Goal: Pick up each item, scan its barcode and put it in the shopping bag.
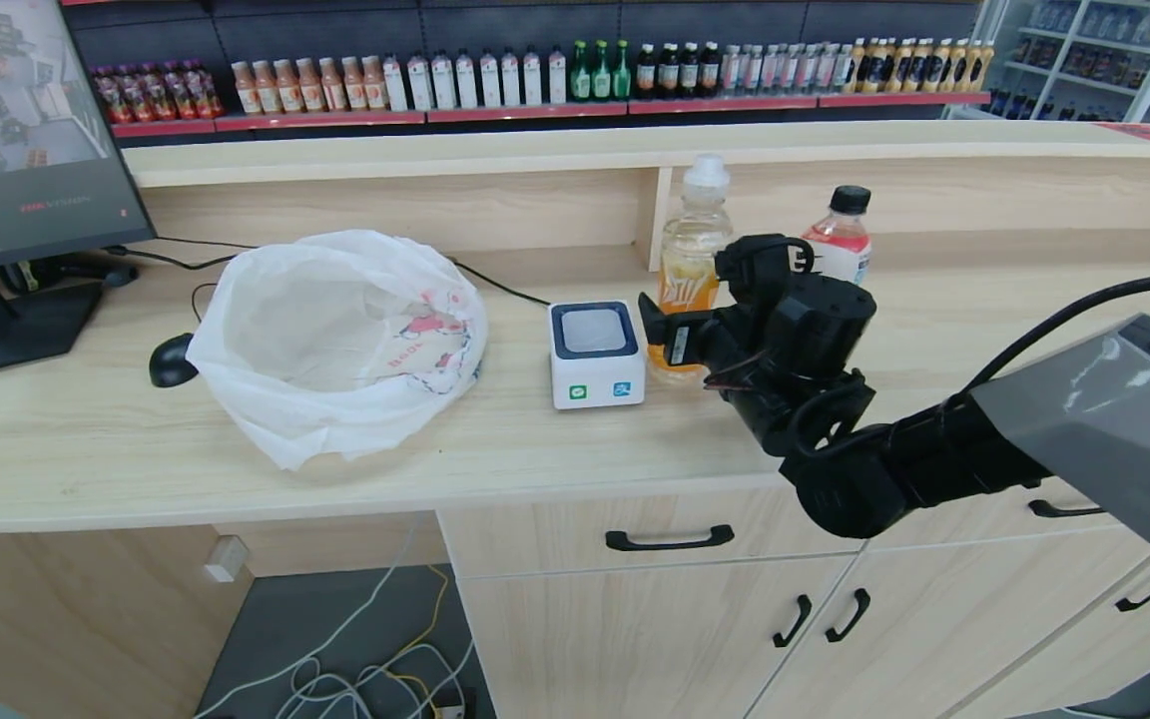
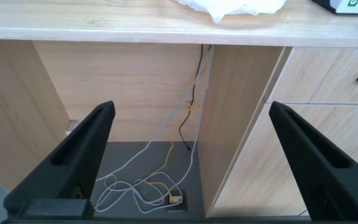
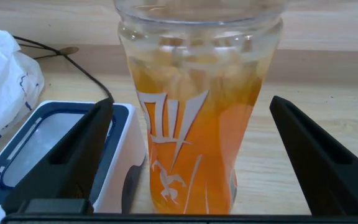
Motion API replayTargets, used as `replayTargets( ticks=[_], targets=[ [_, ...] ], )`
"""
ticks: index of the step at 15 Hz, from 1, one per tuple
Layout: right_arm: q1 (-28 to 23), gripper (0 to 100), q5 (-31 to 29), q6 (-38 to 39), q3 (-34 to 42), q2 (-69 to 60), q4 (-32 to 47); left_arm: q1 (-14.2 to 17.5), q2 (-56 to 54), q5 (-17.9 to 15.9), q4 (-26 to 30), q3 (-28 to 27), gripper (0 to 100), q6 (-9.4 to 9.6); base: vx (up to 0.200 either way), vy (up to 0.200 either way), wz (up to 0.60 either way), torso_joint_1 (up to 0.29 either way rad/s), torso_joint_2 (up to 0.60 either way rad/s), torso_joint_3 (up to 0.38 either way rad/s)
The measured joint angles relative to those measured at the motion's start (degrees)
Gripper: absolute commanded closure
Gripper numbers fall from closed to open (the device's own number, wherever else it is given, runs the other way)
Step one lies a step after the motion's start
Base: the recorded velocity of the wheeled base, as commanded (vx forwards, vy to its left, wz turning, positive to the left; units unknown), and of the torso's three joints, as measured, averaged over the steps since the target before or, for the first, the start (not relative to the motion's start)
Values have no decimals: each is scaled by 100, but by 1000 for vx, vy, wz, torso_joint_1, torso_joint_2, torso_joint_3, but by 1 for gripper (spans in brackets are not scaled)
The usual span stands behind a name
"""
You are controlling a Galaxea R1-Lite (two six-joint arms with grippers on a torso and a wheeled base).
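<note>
My right end effector (image 3: 191,109) stands open astride the orange drink bottle (image 1: 687,255), upright on the surface (image 1: 86,439) at 3 o'clock of the scanner (image 1: 595,355). I judge it weighty, slick and thin-walled (may dent); I'd grip the waist.

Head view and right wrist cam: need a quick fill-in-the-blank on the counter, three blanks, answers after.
1. The open right gripper flanks a bottle of ___ drink.
2. The bag lies on the robot's ___ side of the scanner.
3. The other bottle has a ___ cap.
Missing words: orange; left; black.
</note>
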Motion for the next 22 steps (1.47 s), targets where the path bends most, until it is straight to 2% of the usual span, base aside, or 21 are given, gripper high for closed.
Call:
replayTargets(
  ticks=[5,22],
  targets=[
    [2,0,18,22,-581,138,395,0,0,2,0,0,0,0,0,0,0,0,0,0],
    [-190,0,126,-26,-933,480,413,-2,0,2,0,0,0,-2,0,0,0,0,0,0]
  ],
)
